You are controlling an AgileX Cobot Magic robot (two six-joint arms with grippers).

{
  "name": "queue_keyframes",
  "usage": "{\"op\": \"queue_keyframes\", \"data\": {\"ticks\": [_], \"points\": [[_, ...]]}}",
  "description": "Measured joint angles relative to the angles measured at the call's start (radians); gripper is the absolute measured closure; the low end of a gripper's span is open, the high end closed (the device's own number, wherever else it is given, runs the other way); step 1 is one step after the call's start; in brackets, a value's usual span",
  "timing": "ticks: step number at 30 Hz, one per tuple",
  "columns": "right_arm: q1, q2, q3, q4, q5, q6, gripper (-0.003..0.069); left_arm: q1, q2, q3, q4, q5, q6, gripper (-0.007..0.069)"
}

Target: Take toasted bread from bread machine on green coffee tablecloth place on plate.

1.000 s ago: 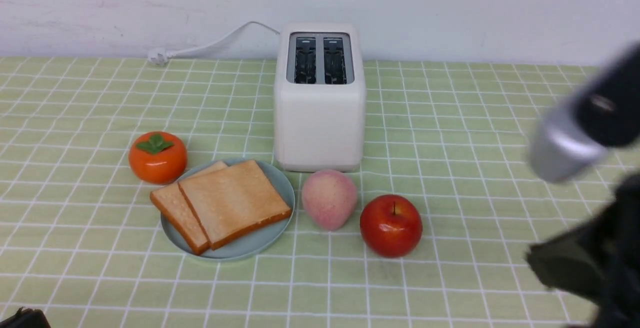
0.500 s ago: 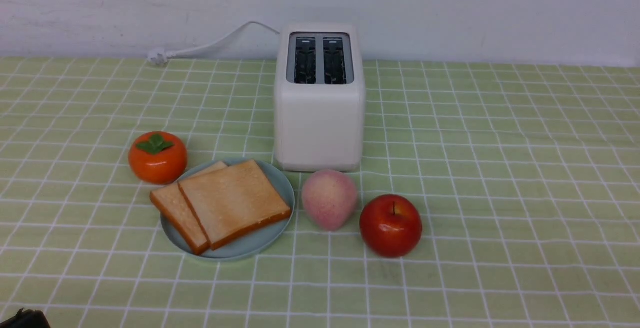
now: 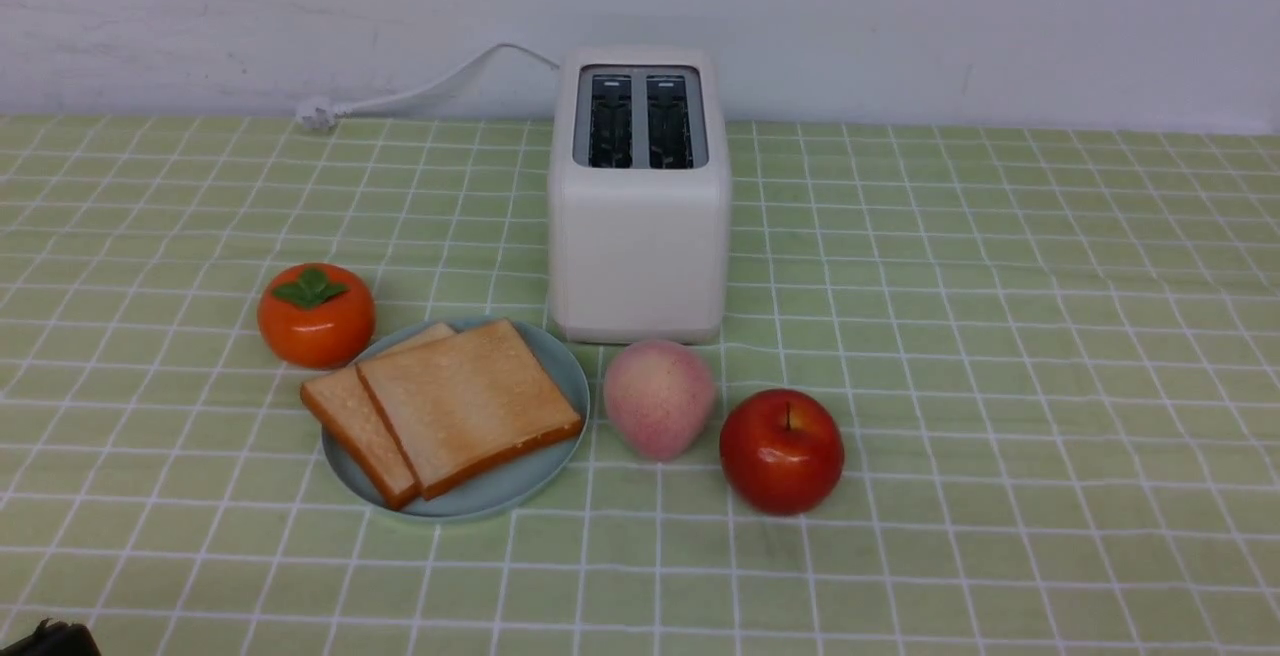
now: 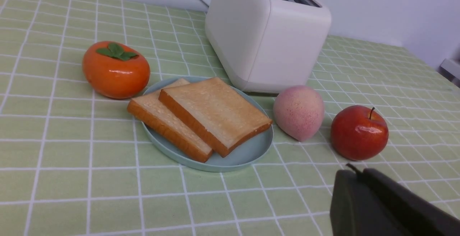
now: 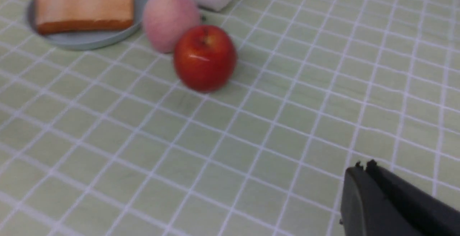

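Resting overlapped on the plate, both slices of toasted bread are lying clear of the bread machine; left gripper and right gripper, jaws together and empty, are best parking clear without nudging them.

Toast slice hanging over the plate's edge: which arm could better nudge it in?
Left, probably. The plate sits left of the toaster, with the overhanging slice on its left side. From the right, the peach and apple stand in the way.
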Motion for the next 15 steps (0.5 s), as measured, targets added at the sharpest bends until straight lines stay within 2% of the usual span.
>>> {"op": "queue_keyframes", "data": {"ticks": [4, 6, 9, 15], "points": [[-0.214, -0.142, 0.251, 0.064, -0.220, -0.032, 0.0669, 0.000, 0.000, 0.000, 0.000, 0.001, 0.000, 0.0608], [-0.282, -0.194, 0.342, 0.082, -0.304, -0.034, 0.0669, 0.000, 0.000, 0.000, 0.000, 0.001, 0.000, 0.0607], [-0.329, -0.247, 0.409, 0.089, -0.351, -0.037, 0.0669, 0.000, 0.000, 0.000, 0.000, 0.001, 0.000, 0.0607], [-0.363, -0.301, 0.420, 0.099, -0.334, -0.038, 0.0669, 0.000, -0.001, 0.000, 0.000, 0.002, 0.000, 0.0607]]}}
